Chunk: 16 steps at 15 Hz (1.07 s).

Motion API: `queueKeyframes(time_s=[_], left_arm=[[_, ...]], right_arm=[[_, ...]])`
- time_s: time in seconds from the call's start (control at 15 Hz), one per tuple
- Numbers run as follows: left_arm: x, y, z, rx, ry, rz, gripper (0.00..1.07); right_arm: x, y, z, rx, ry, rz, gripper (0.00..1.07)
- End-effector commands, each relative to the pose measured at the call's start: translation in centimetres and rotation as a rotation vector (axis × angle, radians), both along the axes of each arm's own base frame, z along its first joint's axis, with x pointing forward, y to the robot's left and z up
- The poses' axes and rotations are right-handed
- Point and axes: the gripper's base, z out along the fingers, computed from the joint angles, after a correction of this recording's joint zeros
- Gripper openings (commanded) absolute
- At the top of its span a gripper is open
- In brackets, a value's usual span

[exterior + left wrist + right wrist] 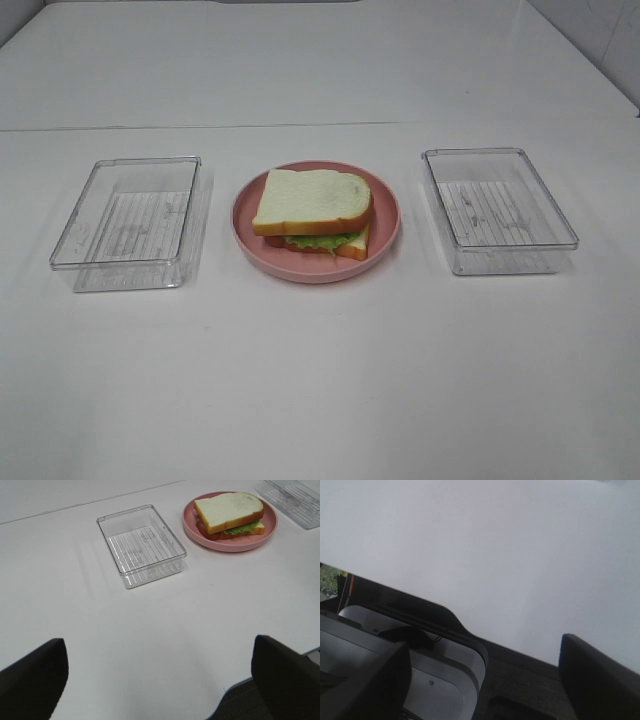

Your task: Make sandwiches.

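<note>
The sandwich (314, 213) sits assembled on the pink plate (385, 238) mid-tabletop (320, 380). Both grippers, left (160, 680) and right (485, 680), hang spread and empty near the front edge. Any nudge could shift its overhanging top slice.

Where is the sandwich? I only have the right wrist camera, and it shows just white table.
Observer: The sandwich sits on a pink plate mid-table, top bread slice on.
Operator: Any containers near it?
Observer: Two clear ones flank the plate, the left box and the right box, both empty.
Operator: Is the left gripper holding anything?
Observer: No. The left gripper is open with only table between its fingers.
</note>
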Motion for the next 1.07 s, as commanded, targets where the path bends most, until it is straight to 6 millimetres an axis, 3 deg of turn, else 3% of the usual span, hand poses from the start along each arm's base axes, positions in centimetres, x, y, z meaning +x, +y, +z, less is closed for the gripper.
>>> queueKeyframes(time_s=[0.07,0.27,0.4,0.6,1.07], left_arm=[[-0.3,0.0,0.0,-0.016,-0.027,-0.001,0.94],[-0.3,0.0,0.0,-0.016,-0.027,-0.001,0.94],[-0.3,0.0,0.0,-0.016,-0.027,-0.002,0.94],[-0.3,0.0,0.0,-0.017,-0.026,-0.002,0.94],[-0.3,0.0,0.0,-0.017,-0.026,-0.002,0.94]], right_arm=[[-3.9,-1.2,-2.5,-0.018,-0.030,0.047,0.76],[-7.0,-2.2,-4.1,0.001,-0.157,0.076,0.76],[-9.0,-2.9,-3.3,0.060,-0.396,0.059,0.76],[-10.3,-3.4,-3.6,0.097,-0.556,0.041,0.76],[-10.6,-3.6,-3.6,0.099,-0.582,0.038,0.76]])
